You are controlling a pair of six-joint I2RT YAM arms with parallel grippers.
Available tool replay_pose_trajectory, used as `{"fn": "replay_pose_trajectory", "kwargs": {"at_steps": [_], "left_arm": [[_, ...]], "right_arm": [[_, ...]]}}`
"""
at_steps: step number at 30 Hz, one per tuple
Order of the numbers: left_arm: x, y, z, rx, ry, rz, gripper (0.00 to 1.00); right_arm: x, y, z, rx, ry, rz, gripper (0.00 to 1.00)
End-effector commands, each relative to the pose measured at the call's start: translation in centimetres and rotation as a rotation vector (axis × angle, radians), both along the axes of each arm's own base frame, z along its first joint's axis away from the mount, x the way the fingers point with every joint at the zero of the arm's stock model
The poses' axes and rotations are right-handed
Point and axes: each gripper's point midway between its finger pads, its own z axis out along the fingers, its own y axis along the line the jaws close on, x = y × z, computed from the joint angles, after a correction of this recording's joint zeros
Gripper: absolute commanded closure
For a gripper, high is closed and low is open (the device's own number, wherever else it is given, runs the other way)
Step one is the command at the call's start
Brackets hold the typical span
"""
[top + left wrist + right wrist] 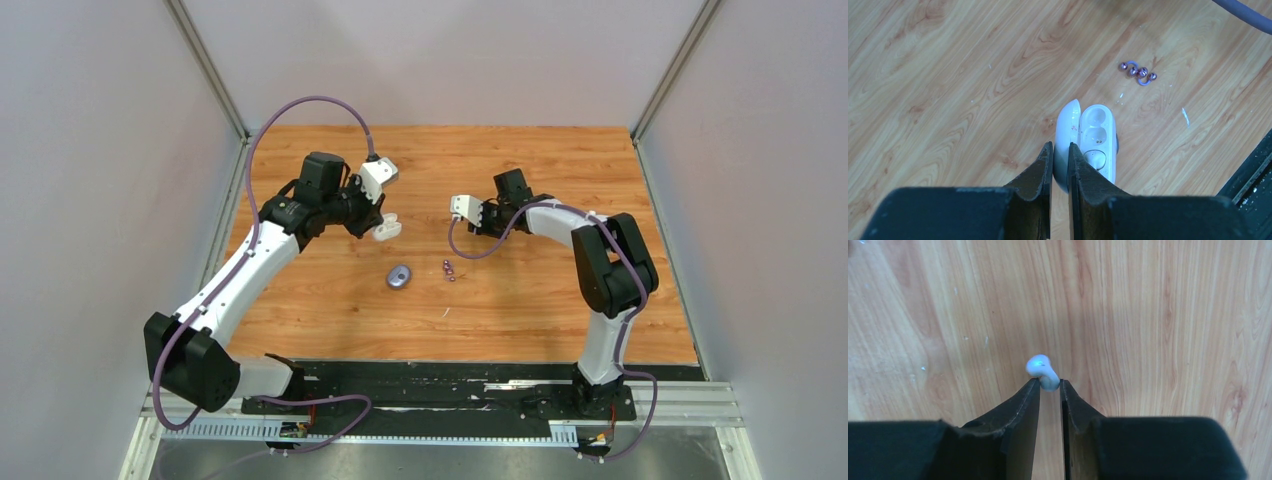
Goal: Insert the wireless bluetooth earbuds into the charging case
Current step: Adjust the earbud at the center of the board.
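My left gripper [1060, 145] is shut on the raised lid [1068, 120] of the open white charging case [1096, 125], held above the table; this case also shows in the top view [388, 228]. A white bud [1096, 159] appears seated in the case's near well, and the far well looks empty. My right gripper [1050, 383] is part open around a white earbud [1039, 366] on bare wood. Two dark purple earbuds [449, 269] lie together on the table between the arms, also seen in the left wrist view [1138, 72].
A closed bluish-purple oval case [400, 276] lies on the wooden table [520, 300] just left of the purple buds. Grey walls enclose the table on three sides. A black strip and metal rail [450, 385] run along the near edge.
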Motion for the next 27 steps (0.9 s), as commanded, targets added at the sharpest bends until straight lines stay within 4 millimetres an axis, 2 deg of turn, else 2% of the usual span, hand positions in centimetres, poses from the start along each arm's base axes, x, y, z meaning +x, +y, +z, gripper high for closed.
{"fn": "replay_pose_trajectory", "kwargs": {"at_steps": [1,9,13,17,23,27], "left_arm": [[0.6,-0.4,1.1,-0.037,-0.026,0.000,1.00],[0.5,-0.5,1.1,-0.040,-0.022,-0.001,1.00],[0.4,-0.3,1.0,-0.035,-0.023,-0.002,1.00],[0.3,-0.3,1.1,-0.034,-0.022,-0.004,1.00],[0.2,-0.2,1.0,-0.025,-0.024,-0.008,1.00],[0.4,-0.2,1.0,-0.025,-0.023,-0.006,1.00]], "right_arm": [[2.0,-0.2,1.0,0.012,-0.045,-0.049,0.76],[1.7,0.2,0.4,0.021,-0.024,-0.031,0.78],[1.2,0.5,0.8,0.041,-0.009,-0.008,0.76],[1.4,0.3,1.9,0.055,0.016,-0.025,0.76],[1.5,0.1,5.3,0.147,0.098,0.022,0.73],[1.7,0.4,4.7,0.173,0.228,0.024,0.72]]}}
